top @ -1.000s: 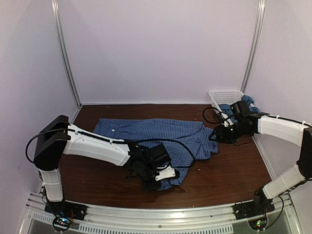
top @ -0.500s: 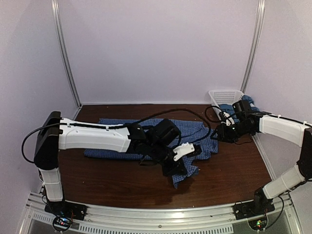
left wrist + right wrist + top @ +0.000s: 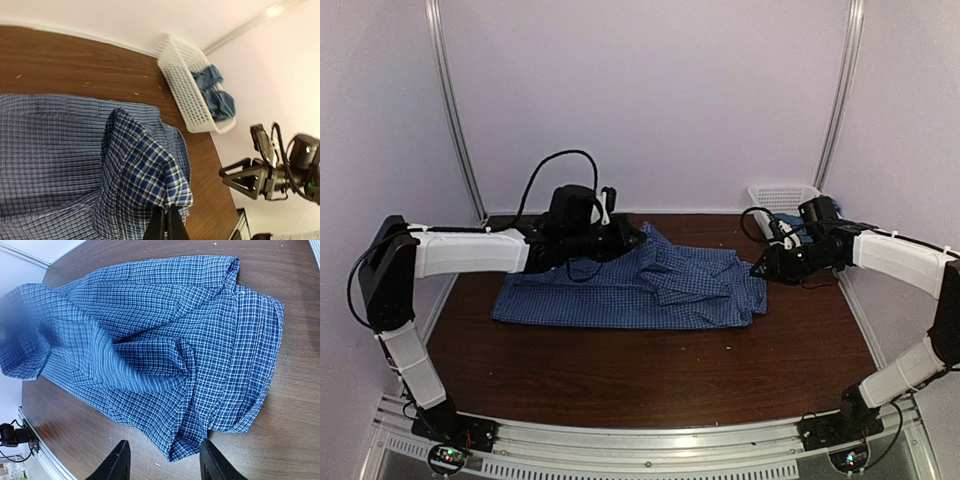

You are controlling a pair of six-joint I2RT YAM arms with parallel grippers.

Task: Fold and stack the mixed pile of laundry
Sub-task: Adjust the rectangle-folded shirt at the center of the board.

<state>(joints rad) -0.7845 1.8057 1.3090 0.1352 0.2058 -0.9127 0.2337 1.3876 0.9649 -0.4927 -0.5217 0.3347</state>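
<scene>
The blue-and-white checked shirt [image 3: 620, 295] lies spread across the middle of the brown table [image 3: 620, 380]. My left gripper [image 3: 641, 237] is over its far edge, shut on a corner of the checked shirt [image 3: 145, 170] that it holds lifted above the rest. At the shirt's right end my right gripper [image 3: 760, 270] hovers low and open, a folded shirt corner [image 3: 175, 447] lying below its fingertips [image 3: 119, 463] without touching them. The teal t-shirt [image 3: 216, 95] sits bunched inside the white basket [image 3: 185, 90].
The white lattice basket [image 3: 782, 196] stands at the back right corner, just behind my right arm. Pale walls and metal posts [image 3: 455, 120] close in the table on three sides. A metal rail [image 3: 640, 440] runs along the near edge.
My left gripper closed on the shirt's near hem and carried it up and back over the shirt to the far edge. The right gripper barely moved.
</scene>
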